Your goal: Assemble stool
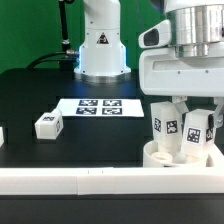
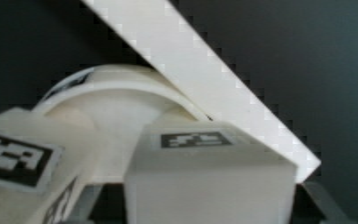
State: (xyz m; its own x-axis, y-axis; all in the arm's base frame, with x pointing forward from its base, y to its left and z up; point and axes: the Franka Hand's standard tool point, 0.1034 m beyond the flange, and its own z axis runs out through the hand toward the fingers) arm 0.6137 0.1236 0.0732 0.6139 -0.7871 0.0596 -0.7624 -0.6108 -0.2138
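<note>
**Stool parts: one leg in the claw at the seat disc**

Exterior view: gripper (image 1: 197,130) clamped on held leg (image 1: 196,134), upright over seat disc (image 1: 180,157) at the exterior view's right. Second leg (image 1: 164,124) stands just beside it. Loose leg (image 1: 48,125) lies well apart on the table (image 1: 30,95), with open black surface around the marker board (image 1: 100,105). Wrist view alone: the disc's curved edge sits close against the rail (image 2: 194,70); contact cannot be told.
</note>
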